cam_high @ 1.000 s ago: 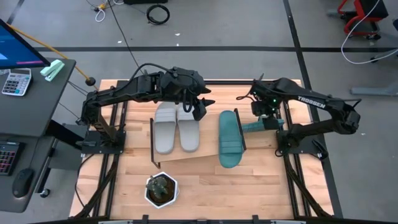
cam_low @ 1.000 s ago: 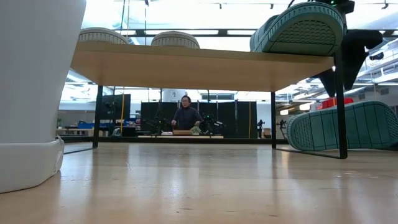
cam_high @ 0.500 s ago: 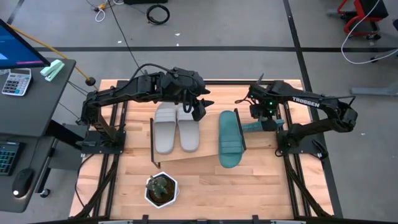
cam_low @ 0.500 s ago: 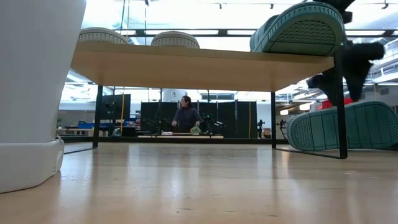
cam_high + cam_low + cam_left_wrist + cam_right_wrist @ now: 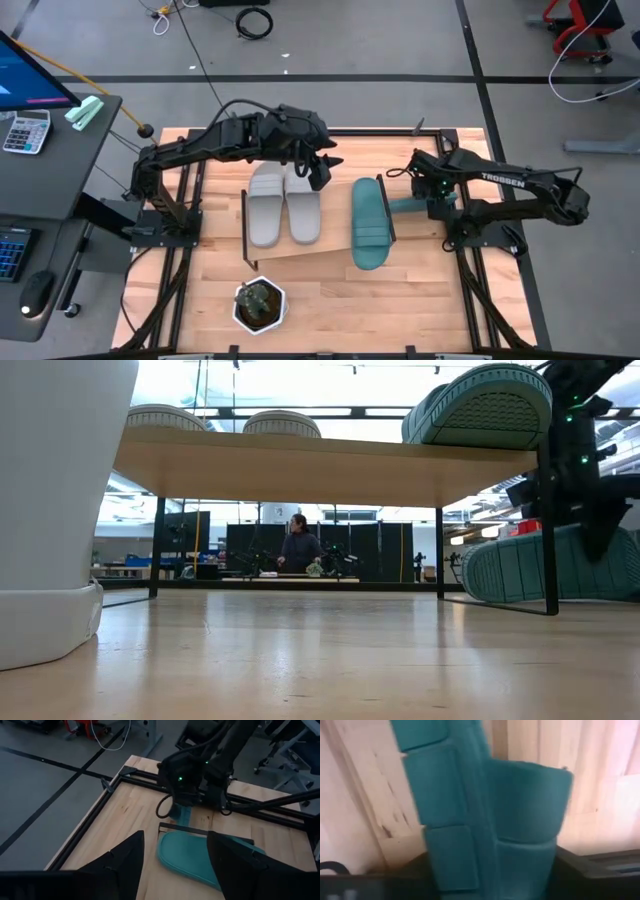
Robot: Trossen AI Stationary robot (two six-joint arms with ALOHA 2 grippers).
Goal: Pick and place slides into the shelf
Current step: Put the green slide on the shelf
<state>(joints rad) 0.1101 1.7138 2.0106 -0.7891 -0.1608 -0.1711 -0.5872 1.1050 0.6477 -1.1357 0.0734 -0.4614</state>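
Two light grey slides (image 5: 284, 205) lie side by side on the shelf (image 5: 305, 251). One teal slide (image 5: 368, 222) lies on the shelf's right end, its near end past the board's edge. The second teal slide (image 5: 408, 205) rests on its side on the table, right of the shelf, its sole (image 5: 560, 565) facing the near edge. My right gripper (image 5: 438, 196) is open and low over this slide (image 5: 485, 820), a finger (image 5: 600, 870) on either side. My left gripper (image 5: 322, 172) is open, hovering above the grey slides' far ends. My right gripper comes at the teal slide on the table from above, its fingers standing across the slide near its strap (image 5: 530, 805). I cannot tell whether they touch it. The slide lies on the table on its side.
A potted plant in a white pot (image 5: 260, 305) stands near the table's near edge, left of centre. The shelf's black frame leg (image 5: 548, 530) stands just in front of the teal slide on the table. A person sits far behind the table (image 5: 297, 547).
My right gripper has come down from shelf-top height onto the teal slide on the table, shifting slightly toward the right and near edges. The slides and my left arm have kept still.
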